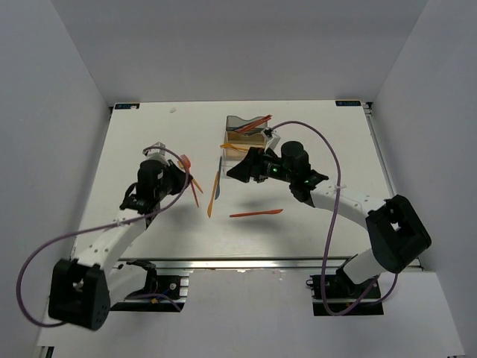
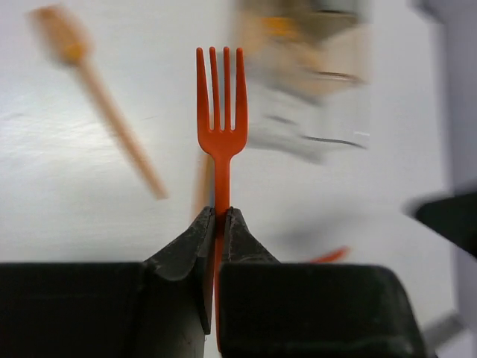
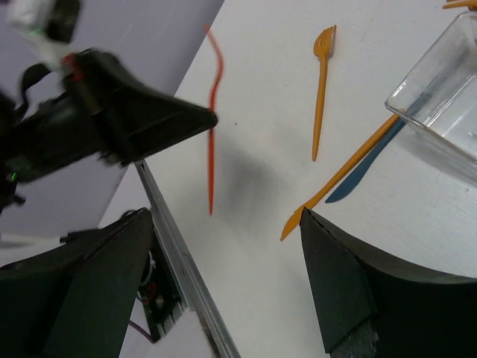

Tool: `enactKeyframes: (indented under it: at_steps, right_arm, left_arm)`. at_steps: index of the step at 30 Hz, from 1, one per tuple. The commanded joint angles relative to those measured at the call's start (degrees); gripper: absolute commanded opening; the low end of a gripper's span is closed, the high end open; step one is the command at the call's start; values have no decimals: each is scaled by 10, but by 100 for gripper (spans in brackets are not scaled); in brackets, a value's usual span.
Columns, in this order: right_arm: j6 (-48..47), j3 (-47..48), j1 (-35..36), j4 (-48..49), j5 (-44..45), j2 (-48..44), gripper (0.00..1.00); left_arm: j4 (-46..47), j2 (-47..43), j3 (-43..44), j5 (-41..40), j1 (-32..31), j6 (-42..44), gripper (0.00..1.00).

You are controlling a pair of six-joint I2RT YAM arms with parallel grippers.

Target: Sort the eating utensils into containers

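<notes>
White tabletop is stretching between grey walls, with the bins [image 1: 235, 123] sitting at its far centre and some utensils [image 1: 252, 123] leaning inside the far ones. The left gripper [image 2: 220, 218] is clamping its fingers on the handle of a red fork [image 2: 220, 104], left of the bins. The right gripper [image 3: 223, 216] is hovering with fingers wide apart over a red knife [image 3: 212, 142], an orange fork [image 3: 322, 89], and an orange stick [image 3: 339, 179] crossing a blue knife [image 3: 369, 168], all lying beside the clear bin [image 3: 432, 104].
</notes>
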Motion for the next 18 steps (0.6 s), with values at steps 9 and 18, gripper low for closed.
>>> enactKeyframes:
  at_steps: [9,18]
  right_arm:
    - [-40,193,120,-105,277,55,75]
    - [-100,252,148,-200,354,101,70]
  left_arm:
    - [190,-64,-21,245,-56,-32,0]
    - [182,-76,-10,248,-74,-17,0]
